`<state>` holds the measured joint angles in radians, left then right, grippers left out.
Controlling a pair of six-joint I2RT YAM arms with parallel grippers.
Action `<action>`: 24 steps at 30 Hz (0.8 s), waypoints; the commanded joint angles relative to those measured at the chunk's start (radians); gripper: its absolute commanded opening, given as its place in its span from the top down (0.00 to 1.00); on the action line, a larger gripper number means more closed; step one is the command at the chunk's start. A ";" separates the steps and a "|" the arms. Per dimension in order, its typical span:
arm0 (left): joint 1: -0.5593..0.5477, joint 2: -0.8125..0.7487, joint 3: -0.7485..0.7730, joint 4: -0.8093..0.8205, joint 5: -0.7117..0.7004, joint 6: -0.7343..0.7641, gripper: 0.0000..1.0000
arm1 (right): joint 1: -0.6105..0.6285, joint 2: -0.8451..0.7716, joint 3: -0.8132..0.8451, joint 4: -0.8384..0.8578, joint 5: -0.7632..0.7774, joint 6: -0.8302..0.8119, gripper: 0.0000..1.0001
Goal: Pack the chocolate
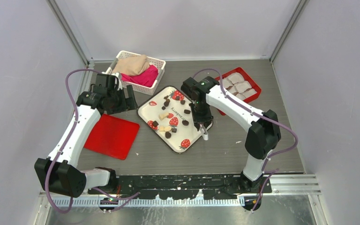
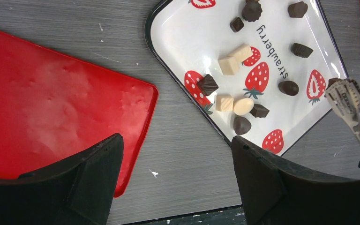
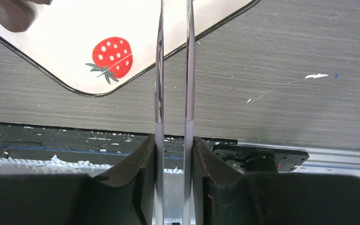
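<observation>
So right gripper [image 3: 173, 146] is squeezing the metal tongs [image 3: 160, 89], left gripper [image 2: 176, 143] hangs wide open, holding nothing, above the table beside a red lid [image 2: 51, 103]. Chocolate [image 2: 242, 125] sits scattered on the strawberry tray [image 2: 187, 37] — tongs' tip just beside its rim.

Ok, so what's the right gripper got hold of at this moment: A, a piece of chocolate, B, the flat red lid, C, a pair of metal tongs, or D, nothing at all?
C: in the right wrist view the right gripper is closed on the two thin metal blades of the tongs, one finger pressing on each side.
</observation>
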<state>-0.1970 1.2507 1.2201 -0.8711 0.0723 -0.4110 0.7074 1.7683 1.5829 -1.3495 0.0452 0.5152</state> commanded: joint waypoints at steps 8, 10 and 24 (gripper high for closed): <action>-0.002 -0.023 0.003 0.041 0.004 -0.002 0.15 | -0.198 -0.050 0.181 -0.033 0.086 -0.061 0.99; -0.002 -0.025 -0.001 0.044 0.006 -0.005 0.15 | -0.263 -0.057 0.210 -0.002 0.105 -0.067 0.99; -0.002 -0.014 0.018 0.038 0.001 -0.004 0.15 | -0.461 0.094 0.255 0.136 0.036 -0.147 0.99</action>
<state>-0.1970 1.2507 1.2198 -0.8696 0.0723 -0.4118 0.2581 1.8324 1.7889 -1.2716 0.1104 0.3988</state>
